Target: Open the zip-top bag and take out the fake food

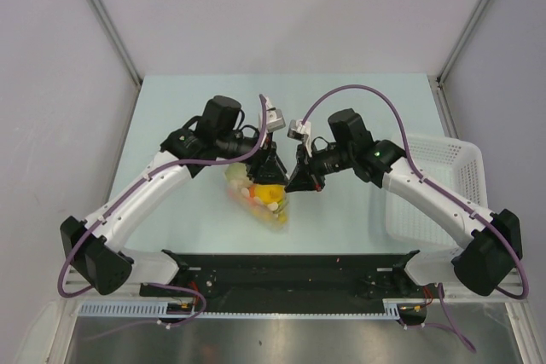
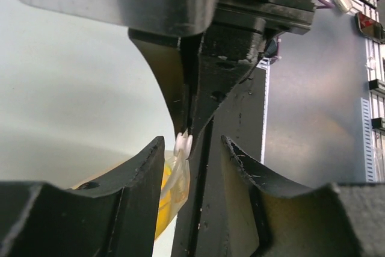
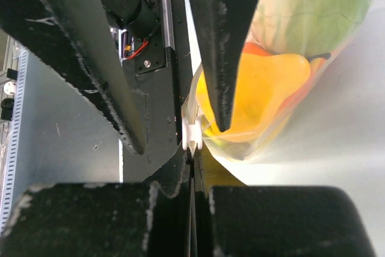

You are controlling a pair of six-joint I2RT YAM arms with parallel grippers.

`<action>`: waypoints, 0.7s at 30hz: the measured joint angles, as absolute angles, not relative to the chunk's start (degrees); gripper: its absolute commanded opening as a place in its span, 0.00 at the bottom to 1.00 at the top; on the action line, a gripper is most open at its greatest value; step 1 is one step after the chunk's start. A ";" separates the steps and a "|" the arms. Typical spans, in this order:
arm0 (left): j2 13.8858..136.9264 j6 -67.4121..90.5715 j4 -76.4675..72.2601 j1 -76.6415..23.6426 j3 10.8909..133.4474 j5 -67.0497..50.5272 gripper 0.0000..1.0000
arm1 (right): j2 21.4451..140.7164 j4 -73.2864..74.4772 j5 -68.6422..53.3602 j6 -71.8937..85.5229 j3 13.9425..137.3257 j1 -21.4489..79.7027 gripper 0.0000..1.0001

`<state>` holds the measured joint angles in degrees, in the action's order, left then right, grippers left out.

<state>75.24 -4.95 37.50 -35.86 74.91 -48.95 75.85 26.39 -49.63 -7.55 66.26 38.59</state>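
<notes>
The zip-top bag (image 1: 263, 202) hangs between the two arms, held up by its zip edge. Through the clear plastic the fake food shows: a yellow fruit (image 3: 271, 88), a pale green cabbage (image 3: 313, 4) and an orange piece (image 3: 257, 49). My right gripper (image 3: 191, 153) is shut on the bag's thin edge just below the white zip slider (image 3: 191, 133). My left gripper (image 2: 192, 142) is open. Its fingers (image 2: 141, 191) straddle the slider (image 2: 183, 144) and the tip of the right gripper without touching the bag. In the top view both grippers meet above the bag (image 1: 286, 172).
A white perforated basket (image 1: 444, 185) stands at the right edge of the table, under the right arm. The black mounting rail (image 1: 290, 266) runs along the near edge. Grey walls enclose the table at the back and sides.
</notes>
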 measured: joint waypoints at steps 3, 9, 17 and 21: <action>75.24 -4.95 37.45 -35.86 74.89 -49.80 0.46 | 75.85 26.33 -49.67 -7.40 66.26 38.52 0.00; 75.24 -4.84 37.36 -35.81 74.74 -50.87 0.40 | 75.85 26.33 -49.89 -7.29 66.26 38.50 0.00; 75.70 -4.73 36.75 -35.81 74.70 -51.05 0.47 | 75.85 26.17 -49.95 -6.33 66.26 38.50 0.00; 76.18 -4.64 35.99 -35.79 73.91 -51.03 0.32 | 75.85 26.20 -49.91 -6.02 66.26 38.52 0.00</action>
<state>76.18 -4.64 35.99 -35.79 73.91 -51.03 75.85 26.20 -49.91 -6.02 66.26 38.52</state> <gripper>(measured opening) 0.398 0.012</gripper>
